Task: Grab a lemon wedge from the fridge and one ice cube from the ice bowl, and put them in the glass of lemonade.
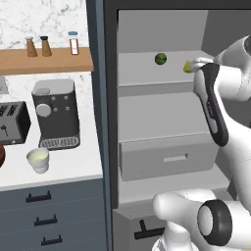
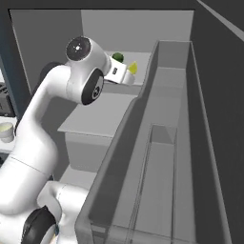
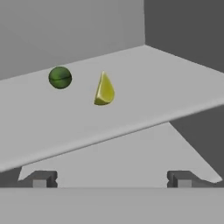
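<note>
The fridge (image 1: 111, 98) stands open, pale grey inside. On its upper shelf (image 1: 142, 73) lies the small yellow-green lemon wedge (image 1: 187, 66) (image 2: 133, 68) (image 3: 104, 89), point up. My gripper (image 3: 111, 179) is open and empty just in front of that shelf's edge, a short way from the wedge. Its two dark fingertips (image 3: 41, 179) stand wide apart below the shelf's front edge. The glass of lemonade (image 1: 37, 159) (image 2: 5, 131) sits on the counter left of the fridge. A sliver of the reddish-brown ice bowl (image 1: 1, 154) shows at the left edge.
A dark green round fruit (image 1: 160, 59) (image 3: 60, 77) lies left of the wedge on the same shelf. The open fridge door (image 2: 181, 143) with its bins is close on the arm's right. A coffee machine (image 1: 56, 112) and toaster (image 1: 12, 122) stand behind the cup.
</note>
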Robot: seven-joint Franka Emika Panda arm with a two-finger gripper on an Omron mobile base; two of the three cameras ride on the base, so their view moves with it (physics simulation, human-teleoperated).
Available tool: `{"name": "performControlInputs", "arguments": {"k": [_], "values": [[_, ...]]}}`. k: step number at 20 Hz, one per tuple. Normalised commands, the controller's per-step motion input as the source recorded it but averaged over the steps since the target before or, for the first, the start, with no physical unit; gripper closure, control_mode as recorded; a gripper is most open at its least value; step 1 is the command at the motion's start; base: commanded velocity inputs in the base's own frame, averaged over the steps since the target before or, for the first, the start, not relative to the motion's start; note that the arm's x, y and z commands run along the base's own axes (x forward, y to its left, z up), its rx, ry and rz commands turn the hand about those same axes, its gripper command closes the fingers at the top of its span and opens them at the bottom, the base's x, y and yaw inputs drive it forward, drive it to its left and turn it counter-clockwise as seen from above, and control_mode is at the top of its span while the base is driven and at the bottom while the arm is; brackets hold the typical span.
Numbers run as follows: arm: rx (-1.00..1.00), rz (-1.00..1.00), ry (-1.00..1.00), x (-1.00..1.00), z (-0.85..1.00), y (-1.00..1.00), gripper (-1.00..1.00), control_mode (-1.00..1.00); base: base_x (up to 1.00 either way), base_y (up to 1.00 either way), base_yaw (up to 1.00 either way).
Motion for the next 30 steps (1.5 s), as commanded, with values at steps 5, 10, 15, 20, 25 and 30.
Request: {"name": "performControlInputs", "arguments": {"k": [5,10,15,20,25,30], "values": [[0.00,0.00,0.01,0.75,0.00,0.00,-1.00,-1.00,0.00,0.00,0.00],[0.00,0.04,0.02,0.58,0.00,-0.11,-1.00,-1.00,0.00,0.00,0.00],[0.00,0.05,0.05,0.55,-0.05,-0.06,-1.00,-1.00,0.00,0.00,0.00],[0.00,0.05,0.07,0.54,-0.12,-0.04,-1.00,-1.00,0.00,0.00,0.00],[0.00,0.03,0.01,0.31,-0.06,-0.29,-1.00,-1.00,0.00,0.00,0.00],[-0.03,0.00,0.02,0.07,-0.10,0.00,-1.00,-1.00,0.00,0.00,0.00]]}}
